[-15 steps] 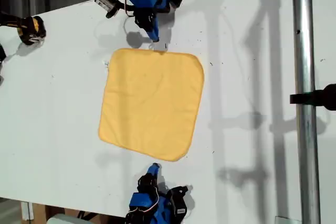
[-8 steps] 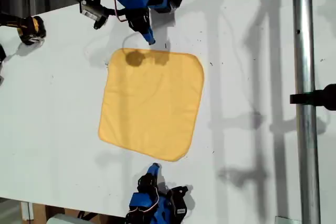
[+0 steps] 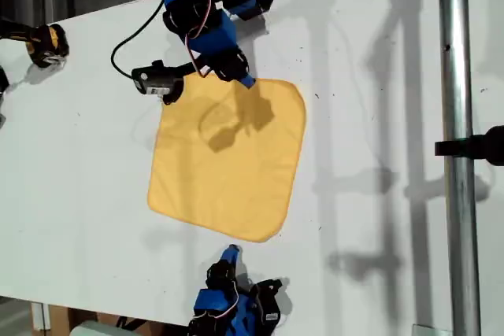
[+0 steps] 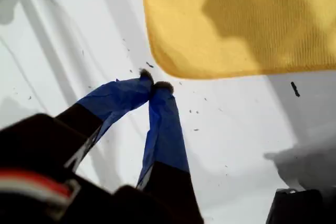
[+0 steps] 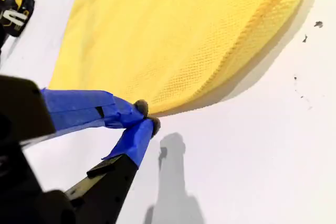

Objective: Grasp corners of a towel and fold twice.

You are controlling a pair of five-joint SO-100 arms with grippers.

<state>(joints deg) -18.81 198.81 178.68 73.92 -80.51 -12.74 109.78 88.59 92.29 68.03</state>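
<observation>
The yellow-orange towel [image 3: 228,155] lies flat and unfolded on the white table [image 3: 370,194]. My first gripper [image 3: 246,81] hangs over the towel's edge nearest the exterior view's top. It is shut on nothing, and its arm's shadow falls on the cloth. In the first wrist view its blue-taped tips [image 4: 152,85] touch each other above bare table, just short of a rounded corner [image 4: 176,69] of the towel [image 4: 236,19]. My second gripper [image 3: 230,252] sits low on the table by the towel's bottom edge, shut and empty. Its tips [image 5: 147,116] meet right beside the hem of the towel [image 5: 184,30].
A metal pole [image 3: 455,155] runs down the exterior view's right side with a black clamp [image 3: 476,147] on it. A black and yellow object [image 3: 47,43] sits near the table's edge at the exterior view's upper left.
My first arm has swung out from its base toward the towel, carrying its gripper to the towel's top edge. Its shadow now lies on the cloth. My second arm has not moved.
</observation>
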